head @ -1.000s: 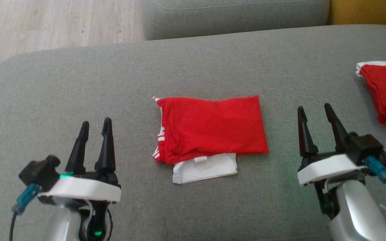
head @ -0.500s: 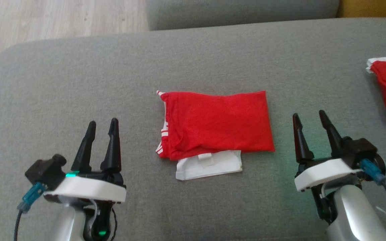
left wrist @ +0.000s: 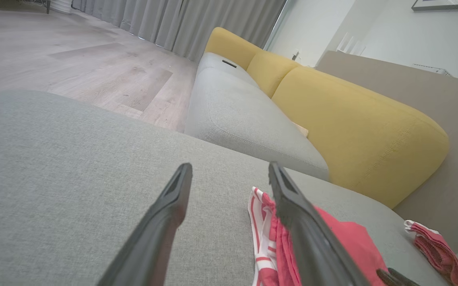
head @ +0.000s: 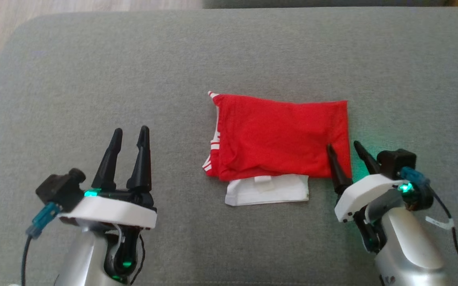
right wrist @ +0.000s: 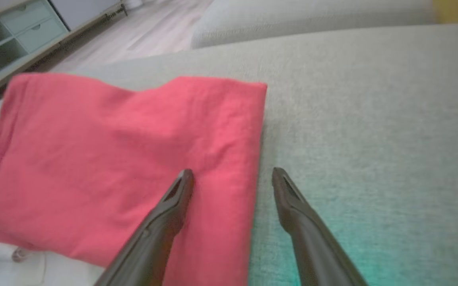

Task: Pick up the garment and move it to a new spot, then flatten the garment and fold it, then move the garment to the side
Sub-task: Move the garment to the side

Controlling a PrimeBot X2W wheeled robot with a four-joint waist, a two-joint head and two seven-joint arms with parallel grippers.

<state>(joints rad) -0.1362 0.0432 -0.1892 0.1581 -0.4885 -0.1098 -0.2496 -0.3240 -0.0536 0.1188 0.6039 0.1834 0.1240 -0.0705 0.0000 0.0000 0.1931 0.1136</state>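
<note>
Left gripper (head: 131,129) and right gripper (head: 342,145) open, empty — right one straddles an edge of the folded red garment (head: 280,137). We fear a top-layer pinch would undo the fold.

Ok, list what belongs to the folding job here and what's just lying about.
Job: folded red garment, left gripper, right gripper, grey cushion under it.
Lying about: second red garment, yellow sofa cushions, drawer unit.
</note>
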